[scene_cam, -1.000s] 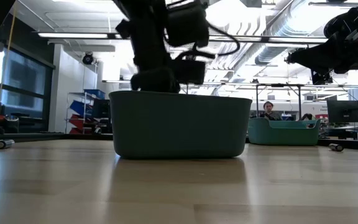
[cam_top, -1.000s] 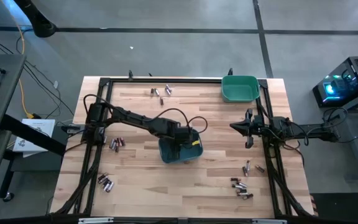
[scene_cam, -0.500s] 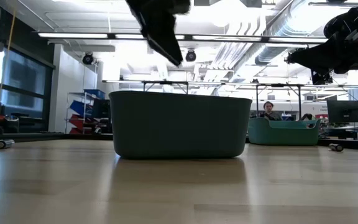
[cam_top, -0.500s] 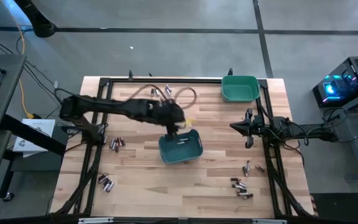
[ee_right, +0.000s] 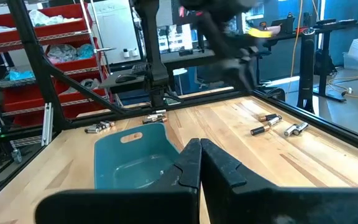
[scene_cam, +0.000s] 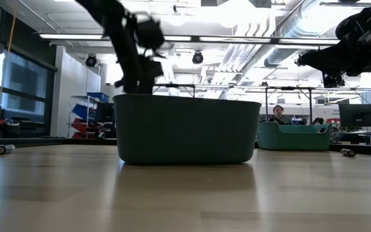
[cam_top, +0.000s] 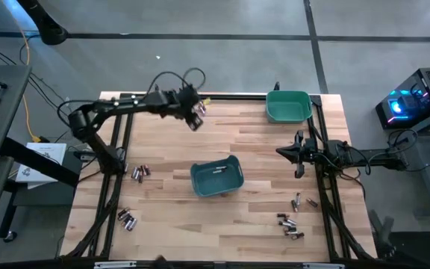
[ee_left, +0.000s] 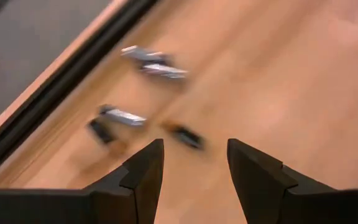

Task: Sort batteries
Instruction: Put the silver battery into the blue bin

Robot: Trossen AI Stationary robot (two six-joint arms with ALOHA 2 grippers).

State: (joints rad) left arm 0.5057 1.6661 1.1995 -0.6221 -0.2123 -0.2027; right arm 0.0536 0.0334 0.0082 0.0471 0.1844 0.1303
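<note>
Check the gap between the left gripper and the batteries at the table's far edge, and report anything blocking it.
Nothing visible blocks it. The left gripper hangs open over the far-edge batteries, with only bare table between the fingers and the cells. The blue bin sits well behind it, mid-table.

bin (cam_top: pixel 216 178) mid-table | second bin (cam_top: pixel 287 105) far-right corner | batteries (cam_top: pixel 290 226) near-right of mid bin

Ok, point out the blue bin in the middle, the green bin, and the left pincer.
blue bin (cam_top: pixel 217 187), high view, rim.
green bin (cam_top: pixel 287 116), high view, rim.
left pincer (ee_left: pixel 194 165), left wrist view, midway between its open fingertips.
</note>
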